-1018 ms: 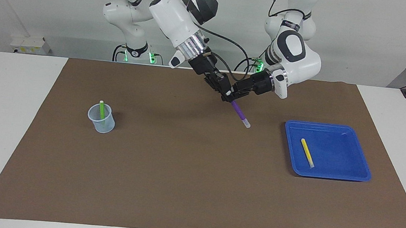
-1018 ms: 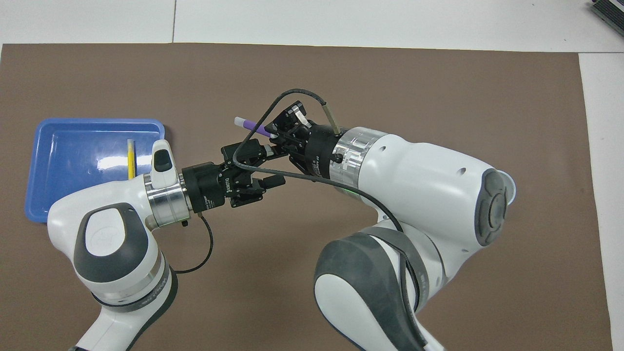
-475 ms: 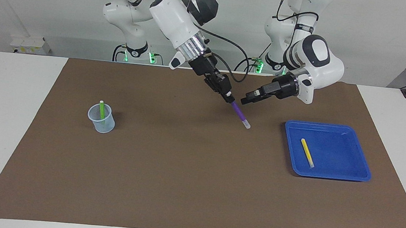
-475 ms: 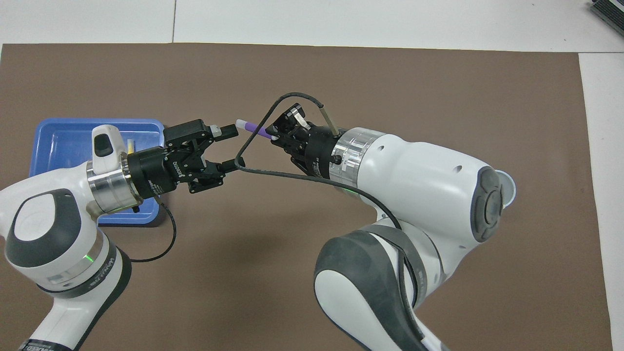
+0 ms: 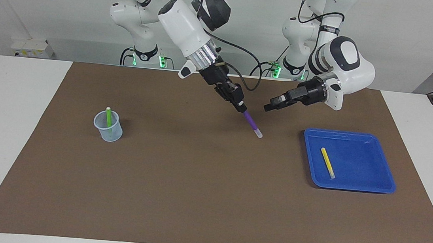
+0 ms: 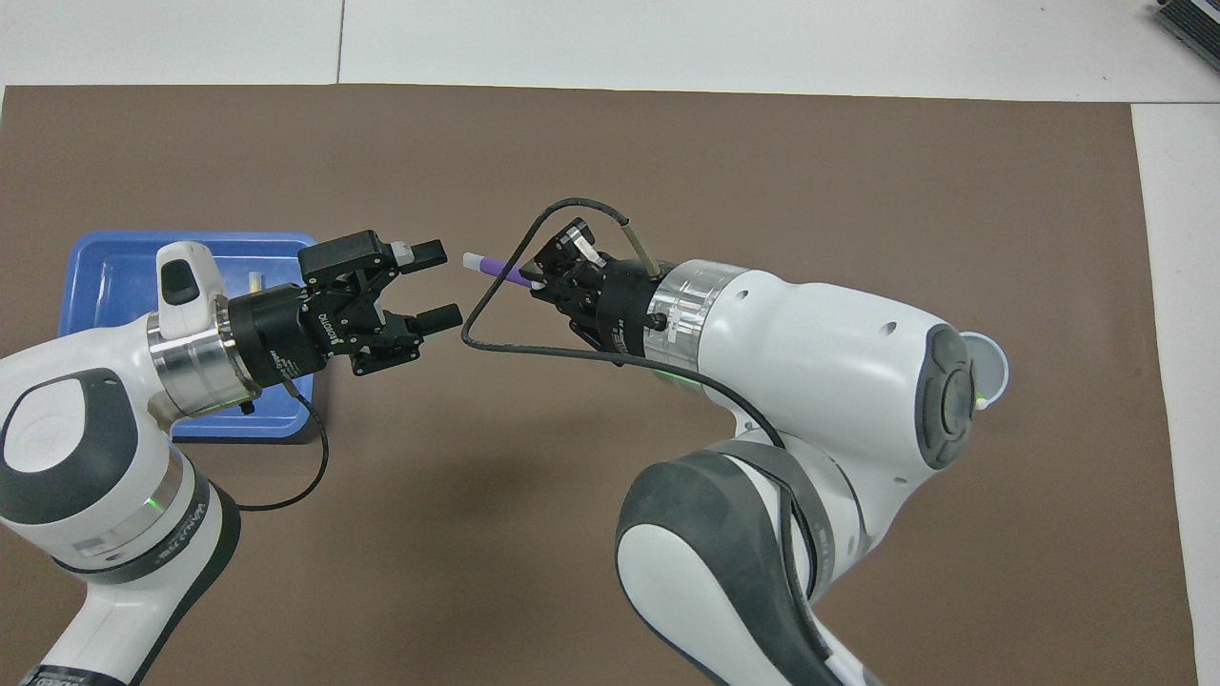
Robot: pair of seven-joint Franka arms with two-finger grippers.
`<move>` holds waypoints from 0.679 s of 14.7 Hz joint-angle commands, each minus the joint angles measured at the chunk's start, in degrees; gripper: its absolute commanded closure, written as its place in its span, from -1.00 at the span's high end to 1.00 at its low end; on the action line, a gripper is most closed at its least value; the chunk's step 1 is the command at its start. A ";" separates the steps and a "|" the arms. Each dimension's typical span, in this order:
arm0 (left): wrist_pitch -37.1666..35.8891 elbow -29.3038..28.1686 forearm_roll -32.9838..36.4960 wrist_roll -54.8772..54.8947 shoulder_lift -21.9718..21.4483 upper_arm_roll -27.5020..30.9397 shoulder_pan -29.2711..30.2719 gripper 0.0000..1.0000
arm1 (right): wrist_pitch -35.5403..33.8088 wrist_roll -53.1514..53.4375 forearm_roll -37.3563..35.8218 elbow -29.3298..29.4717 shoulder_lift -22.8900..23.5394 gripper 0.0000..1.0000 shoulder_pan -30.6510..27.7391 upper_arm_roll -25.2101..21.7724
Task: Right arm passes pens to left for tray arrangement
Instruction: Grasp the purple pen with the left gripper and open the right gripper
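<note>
My right gripper point(image 5: 241, 107) point(image 6: 538, 276) is shut on the upper end of the purple pen point(image 5: 252, 125) point(image 6: 496, 267). The pen slants down over the middle of the mat, whitish tip lowest. My left gripper point(image 5: 267, 107) point(image 6: 438, 283) is open and holds nothing. It hangs in the air a short gap from the pen's tip, on the tray's side. The blue tray point(image 5: 363, 163) point(image 6: 114, 276) lies toward the left arm's end, with the yellow pen point(image 5: 327, 162) point(image 6: 254, 280) lying in it. The green pen point(image 5: 109, 119) stands in a pale cup.
The pale translucent cup point(image 5: 109, 129) point(image 6: 986, 367) stands toward the right arm's end, mostly hidden under the right arm in the overhead view. A brown mat point(image 5: 194, 183) covers the white table. A black cable loops off the right wrist point(image 6: 496, 324).
My left gripper drew back from beside the right gripper toward the tray's end, still open and empty. The right gripper kept the purple pen and shifted slightly.
</note>
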 commanded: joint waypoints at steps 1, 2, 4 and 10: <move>1.46 -0.93 0.57 -0.55 -1.05 -0.12 -0.08 0.77 | -0.77 -1.25 2.11 -0.65 -1.08 -1.00 -0.17 0.43; 2.24 -1.02 0.48 -0.46 -0.88 -0.12 -0.25 0.76 | -0.68 -1.25 3.42 -0.65 -1.08 -1.00 -0.17 1.21; 3.48 -0.85 0.22 -0.38 -0.09 -0.30 -0.43 0.75 | -0.60 -1.08 6.06 -0.65 -1.25 -1.00 0.53 1.57; 5.85 -0.49 -0.13 -0.29 0.88 -0.48 -2.27 0.72 | 0.28 -0.81 6.16 -0.65 -1.25 -1.00 1.94 1.57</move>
